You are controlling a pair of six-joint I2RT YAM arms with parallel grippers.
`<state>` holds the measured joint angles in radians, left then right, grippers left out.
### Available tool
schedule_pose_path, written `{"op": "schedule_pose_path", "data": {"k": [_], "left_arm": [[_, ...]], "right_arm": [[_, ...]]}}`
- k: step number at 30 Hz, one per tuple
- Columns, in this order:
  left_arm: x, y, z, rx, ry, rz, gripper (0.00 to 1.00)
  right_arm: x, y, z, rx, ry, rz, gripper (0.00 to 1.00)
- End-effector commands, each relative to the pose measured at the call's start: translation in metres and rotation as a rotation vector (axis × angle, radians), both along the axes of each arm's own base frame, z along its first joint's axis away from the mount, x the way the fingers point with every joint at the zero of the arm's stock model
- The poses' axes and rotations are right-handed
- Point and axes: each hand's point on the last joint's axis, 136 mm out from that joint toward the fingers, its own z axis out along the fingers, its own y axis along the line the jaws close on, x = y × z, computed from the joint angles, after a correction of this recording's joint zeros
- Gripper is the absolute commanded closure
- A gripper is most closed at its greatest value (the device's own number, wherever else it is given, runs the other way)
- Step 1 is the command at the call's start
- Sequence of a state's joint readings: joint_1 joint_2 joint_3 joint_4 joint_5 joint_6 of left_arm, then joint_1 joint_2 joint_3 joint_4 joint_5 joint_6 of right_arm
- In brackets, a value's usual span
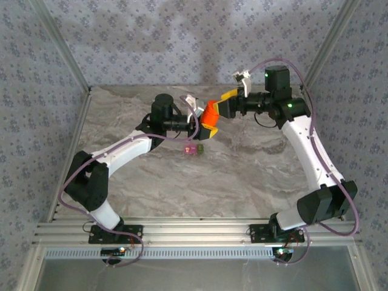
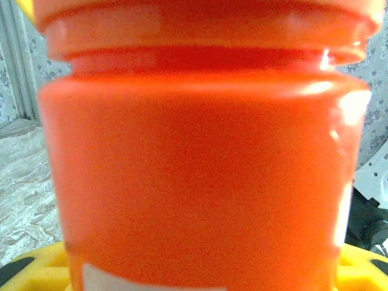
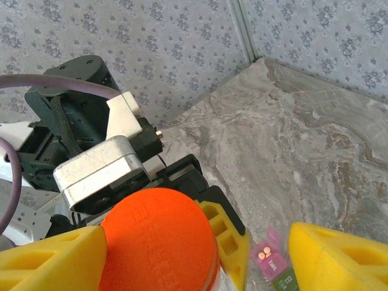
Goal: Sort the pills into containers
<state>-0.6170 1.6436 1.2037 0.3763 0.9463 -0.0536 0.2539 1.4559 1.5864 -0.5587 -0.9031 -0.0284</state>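
My left gripper [image 1: 204, 121] is shut on the orange bottle [image 1: 210, 116] and holds it tilted above the table; the bottle's body [image 2: 200, 182] fills the left wrist view, with a yellow finger [image 2: 36, 270] low beside it. My right gripper [image 3: 194, 254] is open around the bottle's round orange cap [image 3: 157, 239]. Its left finger sits against the cap and its right finger [image 3: 339, 254] stands well apart. The containers [image 1: 193, 148] sit on the table below the bottle. The pink compartment [image 3: 270, 257] is open with two small orange pills [image 3: 264, 254] inside, next to the green one [image 3: 285, 282].
The marble table [image 1: 242, 176] is boxed in by patterned walls [image 1: 182, 42] at the back and sides. An aluminium rail [image 1: 194, 233] runs along the near edge by both arm bases. The two arms meet at the table's far middle.
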Motion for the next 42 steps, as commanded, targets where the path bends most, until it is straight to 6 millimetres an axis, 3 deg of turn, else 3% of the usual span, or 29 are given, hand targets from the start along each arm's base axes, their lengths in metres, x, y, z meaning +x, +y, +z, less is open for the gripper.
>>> {"op": "schedule_pose_path", "data": {"k": [1,28,39,42], "left_arm": [[-0.005,0.000,0.025,-0.039,-0.049,-0.032,1.00],[-0.003,-0.001,0.022,-0.030,-0.043,-0.029,1.00],[-0.003,-0.002,0.022,-0.030,-0.044,-0.029,1.00],[-0.001,-0.002,0.022,-0.030,-0.046,-0.017,1.00]], "right_arm": [[-0.004,0.005,0.005,-0.003,-0.012,0.035,0.21],[-0.028,0.013,0.001,-0.012,0.022,0.100,0.22],[-0.028,0.012,-0.001,-0.017,0.028,0.088,0.47],[-0.027,0.014,-0.005,-0.033,0.040,0.067,0.49]]}}
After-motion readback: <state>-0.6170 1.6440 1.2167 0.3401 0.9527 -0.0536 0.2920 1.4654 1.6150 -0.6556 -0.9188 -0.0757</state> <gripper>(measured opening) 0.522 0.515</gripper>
